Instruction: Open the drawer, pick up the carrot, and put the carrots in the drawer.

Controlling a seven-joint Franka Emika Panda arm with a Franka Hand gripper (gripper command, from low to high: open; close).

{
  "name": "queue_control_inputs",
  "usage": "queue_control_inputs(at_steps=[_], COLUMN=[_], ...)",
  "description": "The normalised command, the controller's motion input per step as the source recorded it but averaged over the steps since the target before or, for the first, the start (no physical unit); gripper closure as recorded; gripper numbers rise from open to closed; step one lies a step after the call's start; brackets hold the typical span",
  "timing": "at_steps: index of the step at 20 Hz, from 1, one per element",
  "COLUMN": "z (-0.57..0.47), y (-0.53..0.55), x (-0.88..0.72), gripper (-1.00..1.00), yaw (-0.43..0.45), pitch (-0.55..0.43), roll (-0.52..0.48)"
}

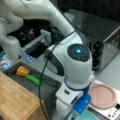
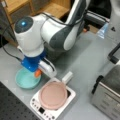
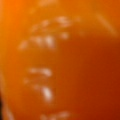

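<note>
The drawer [image 1: 48, 87] stands pulled open at a front view's left, a dark grey tray under the wooden cabinet top [image 1: 17, 100]. The carrot [image 2: 37, 73] shows as a small orange patch over the right rim of a teal bowl [image 2: 25, 80], directly under the blue wrist mount. Its orange surface [image 3: 60, 60] fills the whole wrist view. My gripper [image 2: 40, 74] is down at the bowl, right at the carrot, with its fingers hidden by the hand and the mount. In a front view the arm's wrist [image 1: 75, 65] covers the carrot.
A yellow toy vegetable [image 1: 23, 71] and a green one [image 1: 33, 79] lie in the drawer. A pink pan [image 2: 52, 95] rests on a white appliance [image 2: 71, 96] beside the bowl. A silver toaster oven [image 1: 105, 45] stands at a front view's right.
</note>
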Motion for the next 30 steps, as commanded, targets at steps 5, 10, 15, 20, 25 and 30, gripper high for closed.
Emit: queue_control_inputs(at_steps=[5, 10, 15, 20, 25, 30], z=[-0.06, -0.05, -0.03, 0.11, 0.07, -0.06], y=[0.08, 0.08, 0.08, 0.11, 0.14, 0.14], x=[-0.21, -0.2, -0.21, -0.28, -0.37, -0.39], gripper=[1.0, 1.0, 1.0, 1.0, 1.0, 1.0], yaw=[-0.057, -0.056, -0.056, -0.029, -0.012, -0.021], pitch=[-0.086, -0.089, -0.137, -0.253, -0.217, -0.181], roll=[-0.154, -0.154, -0.139, -0.076, -0.05, -0.025])
